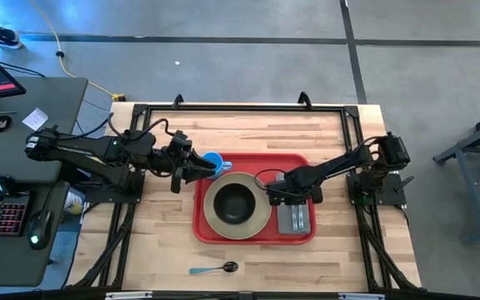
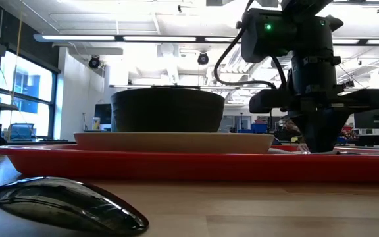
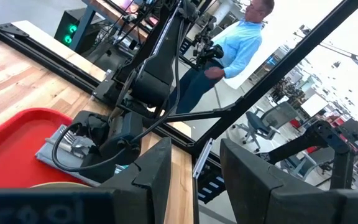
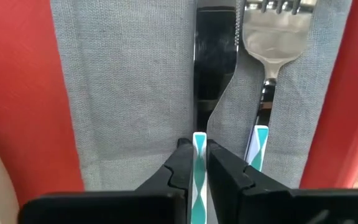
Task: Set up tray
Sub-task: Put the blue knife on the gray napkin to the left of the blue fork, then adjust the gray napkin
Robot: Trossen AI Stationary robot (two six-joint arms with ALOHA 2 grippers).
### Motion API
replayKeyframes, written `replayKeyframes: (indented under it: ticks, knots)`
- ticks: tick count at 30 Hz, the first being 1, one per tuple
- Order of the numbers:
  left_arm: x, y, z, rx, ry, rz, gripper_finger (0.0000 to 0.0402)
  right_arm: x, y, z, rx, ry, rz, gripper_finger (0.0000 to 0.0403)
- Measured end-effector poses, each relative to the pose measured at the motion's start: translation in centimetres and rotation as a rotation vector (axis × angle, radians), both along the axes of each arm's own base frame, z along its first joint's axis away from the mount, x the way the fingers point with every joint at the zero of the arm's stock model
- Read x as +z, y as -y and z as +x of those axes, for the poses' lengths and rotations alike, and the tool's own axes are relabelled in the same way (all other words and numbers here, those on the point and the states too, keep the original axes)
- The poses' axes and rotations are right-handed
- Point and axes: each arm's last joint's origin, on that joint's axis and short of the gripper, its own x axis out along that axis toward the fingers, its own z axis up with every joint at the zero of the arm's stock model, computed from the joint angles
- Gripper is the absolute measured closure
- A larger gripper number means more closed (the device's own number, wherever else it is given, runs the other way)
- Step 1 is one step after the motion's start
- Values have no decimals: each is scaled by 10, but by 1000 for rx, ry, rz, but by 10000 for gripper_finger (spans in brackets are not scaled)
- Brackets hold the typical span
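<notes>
The red tray (image 1: 223, 235) holds a beige plate (image 1: 215, 218) with a black bowl (image 1: 234, 202) on it. At its right end lies a grey napkin (image 4: 123, 81) with a knife (image 4: 215, 56) and a fork (image 4: 272, 31) on it. My right gripper (image 4: 199, 163) is shut on the knife's handle. A blue cup (image 1: 214, 162) stands at the tray's far left corner. My left gripper (image 1: 200, 169) is high above the table, pointing toward the table's right. Its fingers (image 3: 157, 171) are apart with nothing between them. My right gripper pinches the knife's teal-and-white handle (image 4: 199, 142) between its two fingers (image 4: 180, 163), just behind the blade. The fingers come from above, pointing down, one on each side of the handle. The blade lies flat on the napkin beside the fork.
A teal-handled spoon (image 1: 219, 268) lies on the wood near the table's near edge, in front of the tray. Its bowl fills the foreground of the low view (image 2: 64, 205). A black frame (image 1: 240, 107) runs round the table. A person (image 3: 229, 50) stands beyond it.
</notes>
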Motion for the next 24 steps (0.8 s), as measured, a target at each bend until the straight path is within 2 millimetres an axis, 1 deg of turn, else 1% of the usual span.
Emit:
replayKeyframes:
  ticks: [6,9,18,24]
  knots:
    - [0,0,0,0,0,-2,229,0,-1,3,-1,30,37,388]
    - [0,0,0,1,0,-2,229,1,-2,5,0,46,57,389]
    - [0,0,0,2,1,-2,229,1,-4,6,2,49,103,338]
    - [0,0,0,2,1,-2,229,4,-4,5,6,62,107,319]
